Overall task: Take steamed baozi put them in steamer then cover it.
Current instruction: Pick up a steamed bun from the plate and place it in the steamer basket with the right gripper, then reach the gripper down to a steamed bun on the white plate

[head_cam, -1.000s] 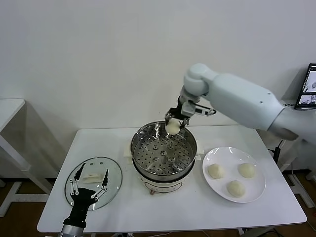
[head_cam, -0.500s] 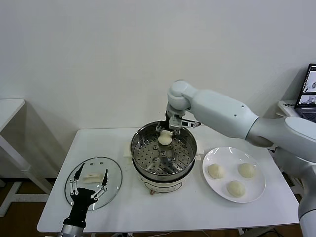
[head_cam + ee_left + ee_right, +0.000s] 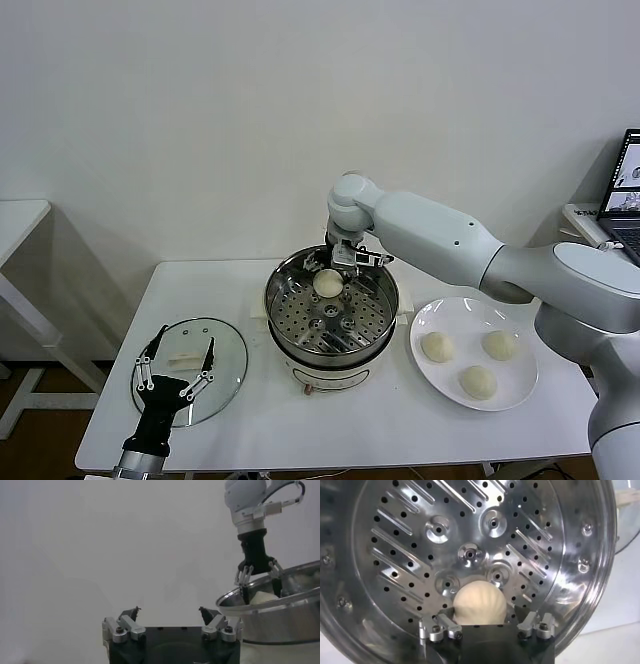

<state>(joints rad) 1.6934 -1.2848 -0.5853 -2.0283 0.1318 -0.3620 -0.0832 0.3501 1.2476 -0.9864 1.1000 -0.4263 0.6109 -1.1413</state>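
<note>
While my right gripper [image 3: 331,268] reaches into the steamer [image 3: 331,312], its fingers are open around 1 smooth, cream-white baozi [image 3: 328,283] resting on the perforated tray. 3 more buns [image 3: 478,381] sit on the plate [image 3: 517,394]. My left gripper [image 3: 177,366] hovers spread wide over the glass lid [image 3: 232,360].

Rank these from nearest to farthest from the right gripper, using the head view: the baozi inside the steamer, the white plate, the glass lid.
1. The baozi, between the right gripper fingers, on the steamer tray's far side.
2. The white plate, on the table to the steamer's right.
3. The glass lid, flat at the table's left front, by the left gripper.
</note>
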